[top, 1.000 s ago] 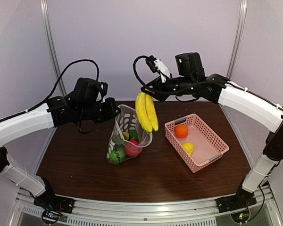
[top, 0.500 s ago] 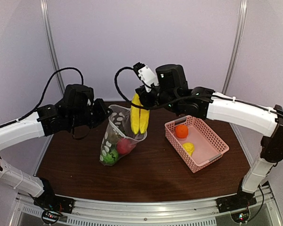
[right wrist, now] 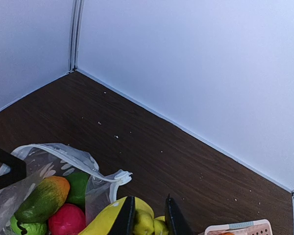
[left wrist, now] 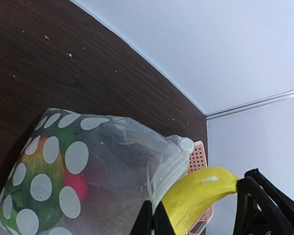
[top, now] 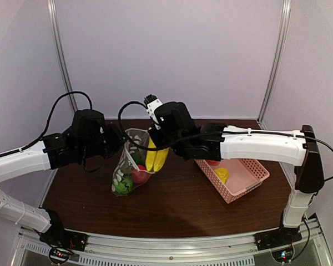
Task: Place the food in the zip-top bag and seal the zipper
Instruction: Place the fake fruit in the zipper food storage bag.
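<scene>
The zip-top bag [top: 127, 169], clear with white dots, stands on the table with its mouth held up. My left gripper [top: 120, 143] is shut on the bag's rim [left wrist: 159, 196], across the mouth from the white slider tab [left wrist: 186, 144] of the zipper. Inside lie a red apple [right wrist: 67, 219], an orange-green fruit [right wrist: 41, 198] and green pieces [top: 122, 185]. My right gripper [right wrist: 148, 218] is shut on the stem end of the yellow bananas [top: 155, 158]. They hang at the bag's mouth, their lower ends level with the opening. A yellow lemon [top: 222, 174] lies in the basket.
The pink lattice basket [top: 247, 180] stands to the right of the bag, partly under my right forearm [top: 255, 147]. The enclosure's back wall and metal posts [top: 61, 61] bound the table behind.
My right arm has swung left and down, bringing the bananas from above the table to the bag's mouth. The left arm and the bag have shifted slightly left and lower.
</scene>
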Robot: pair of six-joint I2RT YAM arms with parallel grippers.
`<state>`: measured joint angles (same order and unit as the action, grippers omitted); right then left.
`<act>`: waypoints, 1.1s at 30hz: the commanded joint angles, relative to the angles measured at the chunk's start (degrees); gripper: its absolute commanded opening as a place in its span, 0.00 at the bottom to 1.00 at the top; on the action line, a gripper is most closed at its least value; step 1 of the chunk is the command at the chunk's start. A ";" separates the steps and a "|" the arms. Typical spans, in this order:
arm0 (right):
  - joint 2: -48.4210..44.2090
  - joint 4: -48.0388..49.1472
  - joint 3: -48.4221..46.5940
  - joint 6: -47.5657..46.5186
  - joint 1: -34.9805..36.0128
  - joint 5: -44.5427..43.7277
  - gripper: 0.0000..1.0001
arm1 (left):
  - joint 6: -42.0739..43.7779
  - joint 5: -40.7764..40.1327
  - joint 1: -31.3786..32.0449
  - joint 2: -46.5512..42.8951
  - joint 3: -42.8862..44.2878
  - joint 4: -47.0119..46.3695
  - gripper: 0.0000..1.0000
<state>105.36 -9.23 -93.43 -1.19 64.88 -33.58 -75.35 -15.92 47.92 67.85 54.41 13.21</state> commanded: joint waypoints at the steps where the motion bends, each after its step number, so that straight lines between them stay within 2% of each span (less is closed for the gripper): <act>1: 1.76 -0.02 -2.86 6.15 -0.02 -7.06 0.00 | -0.76 -1.13 -0.55 -1.14 -1.23 -2.84 0.00; 12: 5.15 -0.63 -9.98 6.90 0.11 -2.58 0.00 | -0.12 -0.29 -0.55 -1.28 -2.06 -3.34 0.00; 24: 9.43 -2.45 -10.77 8.86 2.43 0.07 0.00 | -0.15 -2.47 -0.64 -4.66 -3.44 -2.78 0.00; 25: 9.24 -3.52 -11.19 9.57 2.48 2.62 0.04 | -0.07 -2.49 -0.64 -4.78 -3.51 -2.64 0.00; 27: 8.25 -5.83 -11.95 10.96 2.46 8.02 0.20 | -0.02 -2.61 -0.64 -4.91 -3.48 -2.26 0.00; 33: 2.09 -11.04 -10.97 12.09 0.85 18.89 0.56 | 0.27 -3.13 -0.72 -5.34 -3.96 -1.82 0.00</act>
<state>113.54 -15.55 -103.13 9.39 66.89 -24.29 -75.57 -17.45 47.66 63.57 51.09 12.08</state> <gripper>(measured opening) 0.474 0.006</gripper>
